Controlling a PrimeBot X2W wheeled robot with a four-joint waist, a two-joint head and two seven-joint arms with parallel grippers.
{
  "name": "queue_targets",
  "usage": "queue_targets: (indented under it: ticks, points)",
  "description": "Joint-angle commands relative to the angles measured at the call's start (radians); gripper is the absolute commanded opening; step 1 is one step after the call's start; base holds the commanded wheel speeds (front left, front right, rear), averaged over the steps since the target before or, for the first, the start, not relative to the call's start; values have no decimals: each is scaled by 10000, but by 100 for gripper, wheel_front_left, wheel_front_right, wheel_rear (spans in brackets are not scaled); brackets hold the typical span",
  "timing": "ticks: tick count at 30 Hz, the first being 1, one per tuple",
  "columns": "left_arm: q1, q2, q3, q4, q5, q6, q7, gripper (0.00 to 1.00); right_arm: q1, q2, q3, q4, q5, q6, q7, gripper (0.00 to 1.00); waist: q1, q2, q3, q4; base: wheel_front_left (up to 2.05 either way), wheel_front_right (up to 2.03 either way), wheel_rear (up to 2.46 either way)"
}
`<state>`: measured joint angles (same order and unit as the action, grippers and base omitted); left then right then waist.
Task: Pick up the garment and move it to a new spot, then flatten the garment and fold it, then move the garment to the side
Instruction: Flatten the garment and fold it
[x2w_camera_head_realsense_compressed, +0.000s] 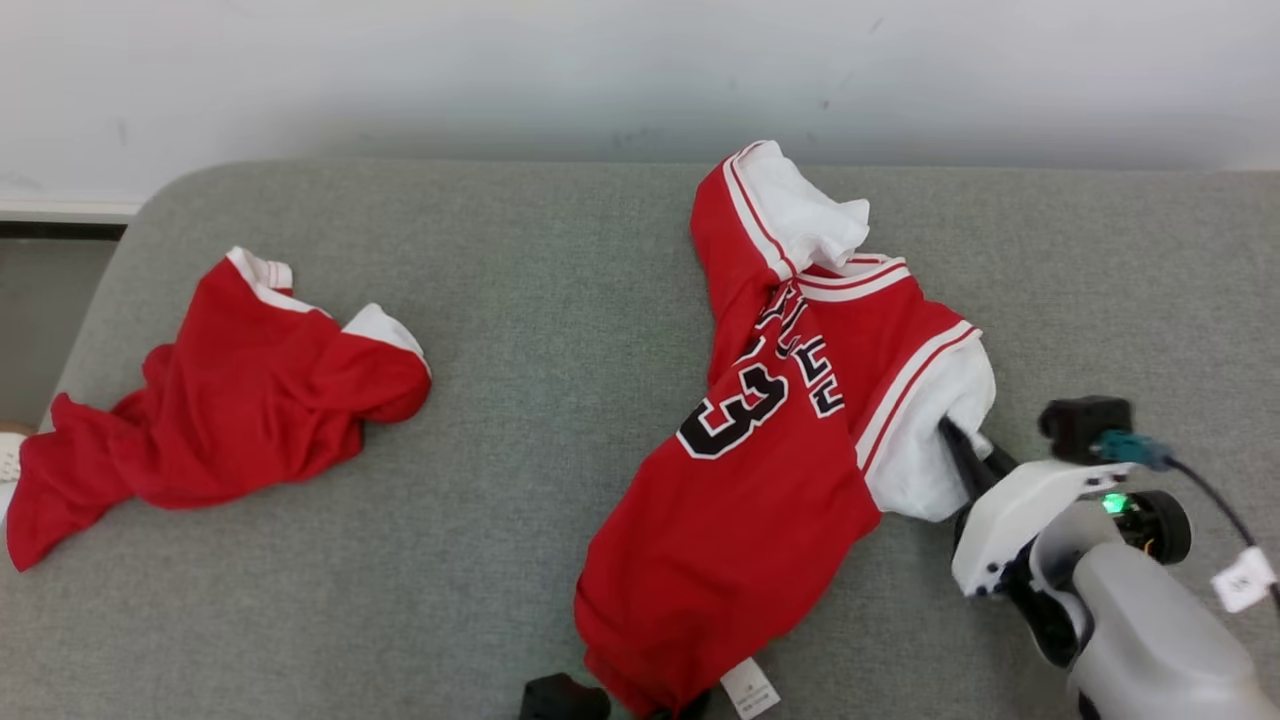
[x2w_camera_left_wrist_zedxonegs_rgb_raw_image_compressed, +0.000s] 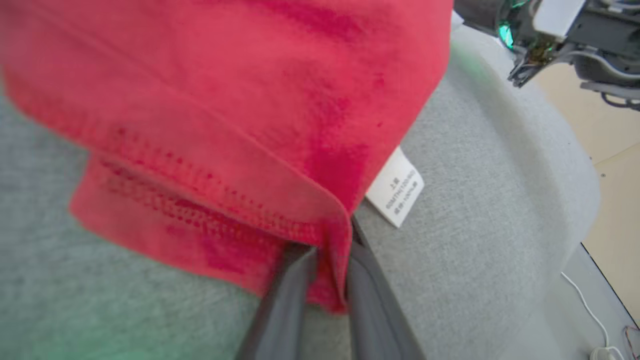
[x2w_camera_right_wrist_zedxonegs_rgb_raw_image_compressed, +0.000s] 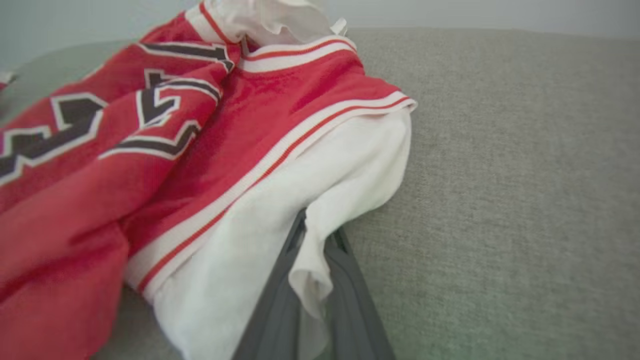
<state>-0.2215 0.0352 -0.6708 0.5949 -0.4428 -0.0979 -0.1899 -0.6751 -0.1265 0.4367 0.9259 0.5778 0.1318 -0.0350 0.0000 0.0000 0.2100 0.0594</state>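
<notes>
The left fingers (x2w_camera_left_wrist_zedxonegs_rgb_raw_image_compressed: 285, 300) are closed on the red hem of the jersey (x2w_camera_head_realsense_compressed: 770, 450). The fabric is pinched between them, just beside the white label (x2w_camera_left_wrist_zedxonegs_rgb_raw_image_compressed: 395, 187). The right fingers (x2w_camera_right_wrist_zedxonegs_rgb_raw_image_compressed: 350, 295) are closed on the edge of the white sleeve (x2w_camera_right_wrist_zedxonegs_rgb_raw_image_compressed: 320, 190), a fold of which is caught between them. The jersey is spread, rumpled, on the grey padded surface (x2w_camera_head_realsense_compressed: 520, 290), right of the middle. Its black number is turned up and its collar lies toward the wall (x2w_camera_head_realsense_compressed: 400, 70). The hem is at the near edge and the gripped sleeve is on the right. A second red garment (x2w_camera_head_realsense_compressed: 220, 400) is bunched at the left end, well apart from the jersey. Nothing is seen between the two.
</notes>
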Motion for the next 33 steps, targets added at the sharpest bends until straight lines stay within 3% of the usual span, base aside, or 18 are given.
queue_targets:
  ticks: [1,7,13,17,25,33]
  points:
    - [494,274,-24,510,-192,-33,572,0,45,-196,-127,-222,330,-20,-122,0,0,0,-107,-54,0,0,0]
    - [856,450,850,-1603,-2796,-306,1321,0,586,-1038,-723,-2823,3123,-18,-469,0,0,0,-691,-338,0,0,0]
    - [1476,2000,1061,-6062,-5667,-334,2792,0,1350,-2227,-1434,-5557,4884,-18,-177,0,0,0,-1298,-684,0,0,0]
    - [1655,2932,1541,-8478,-6903,-321,3603,0,1895,-2827,-2130,-7186,5659,-18,18,0,0,0,-1717,-860,0,0,0]
    - [1171,4077,2511,-12136,-8150,737,5036,0,2938,-3258,-4284,-10664,6526,-18,411,0,0,0,-2220,-1213,0,0,0]
    - [158,4529,3335,-14481,-9490,1874,6143,0,3426,-2827,-6766,-13148,6282,-18,1684,0,0,0,-1986,-1578,0,0,0]
